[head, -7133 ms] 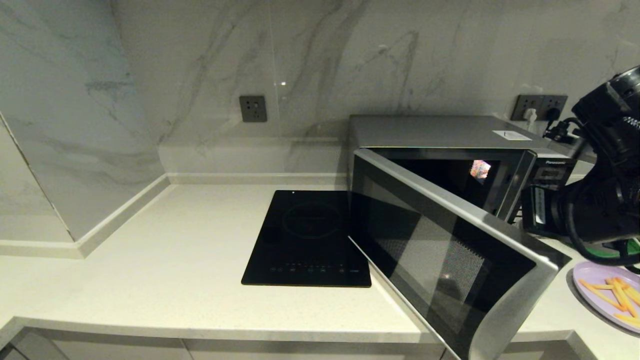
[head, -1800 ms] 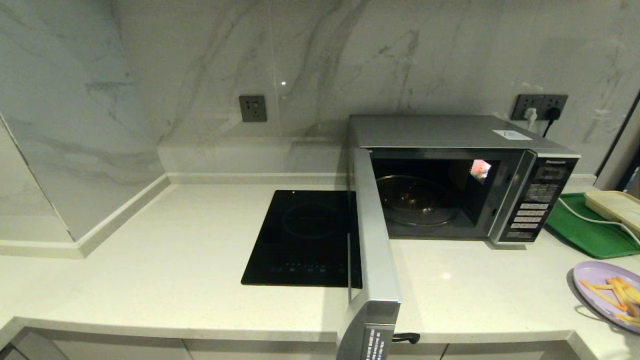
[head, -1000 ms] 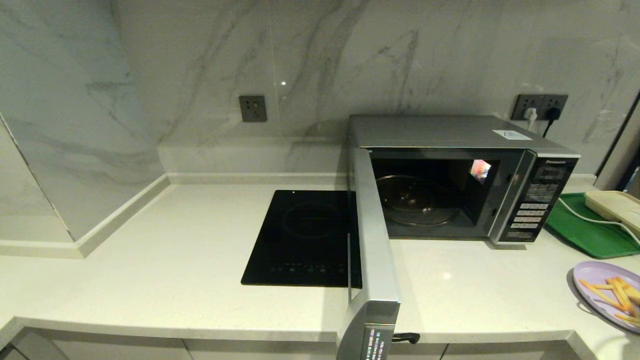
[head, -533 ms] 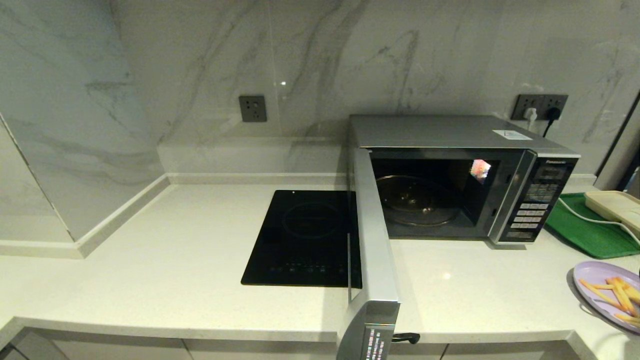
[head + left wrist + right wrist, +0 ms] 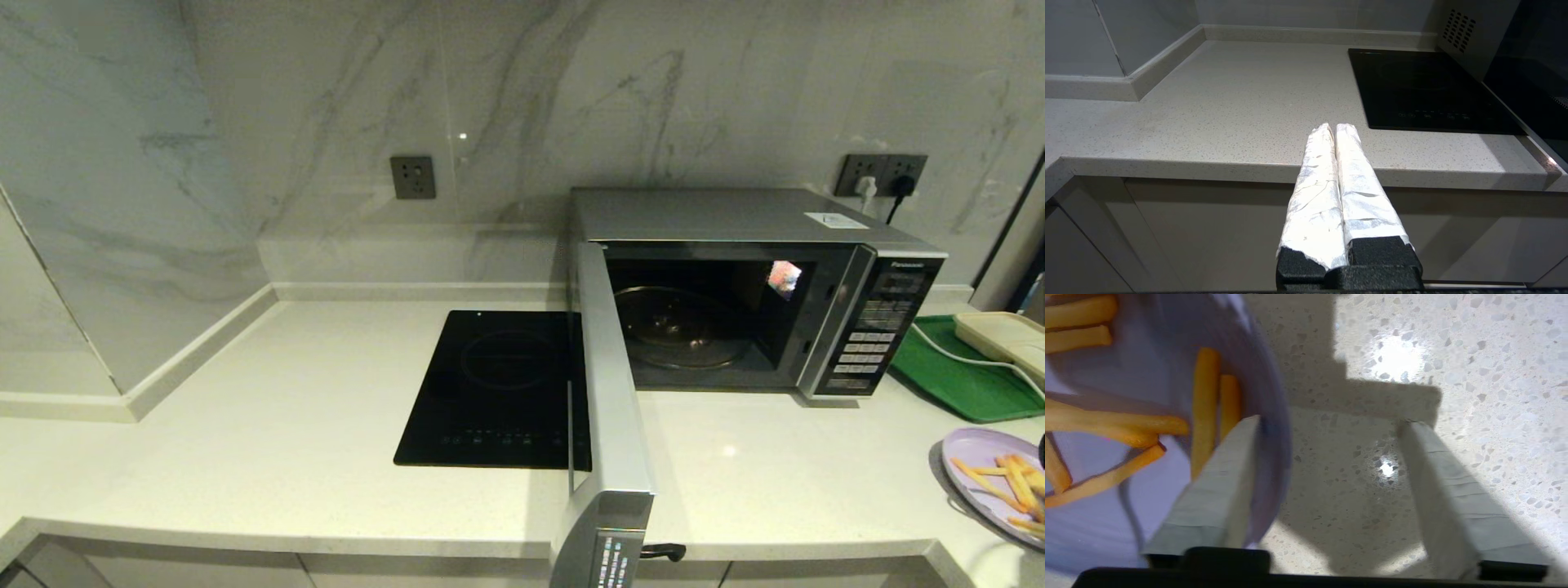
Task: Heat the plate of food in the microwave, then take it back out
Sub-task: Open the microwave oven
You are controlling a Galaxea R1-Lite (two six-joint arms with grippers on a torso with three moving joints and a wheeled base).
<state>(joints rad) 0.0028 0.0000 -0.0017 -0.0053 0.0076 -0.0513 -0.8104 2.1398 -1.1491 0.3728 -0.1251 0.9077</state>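
The silver microwave (image 5: 735, 216) stands at the back right with its door (image 5: 612, 408) swung wide open, and the glass turntable (image 5: 682, 327) inside is bare. The lilac plate of food (image 5: 992, 482) lies on the counter at the far right edge, with orange fries (image 5: 1206, 396) on it. My right gripper (image 5: 1329, 422) is open low at the plate's (image 5: 1086, 522) edge. One finger rests over the rim and the other over bare counter. My left gripper (image 5: 1333, 126) is shut and empty, parked in front of the counter's front edge, left of the hob.
A flat black induction hob (image 5: 502, 388) lies left of the microwave. The open door reaches past the counter's front edge. A green tray (image 5: 955, 384) holding a cream object (image 5: 1004, 335) sits right of the microwave, behind the plate.
The microwave door went from half open to fully open and my right arm left the door. In the last half second the plate slid slightly to the right.
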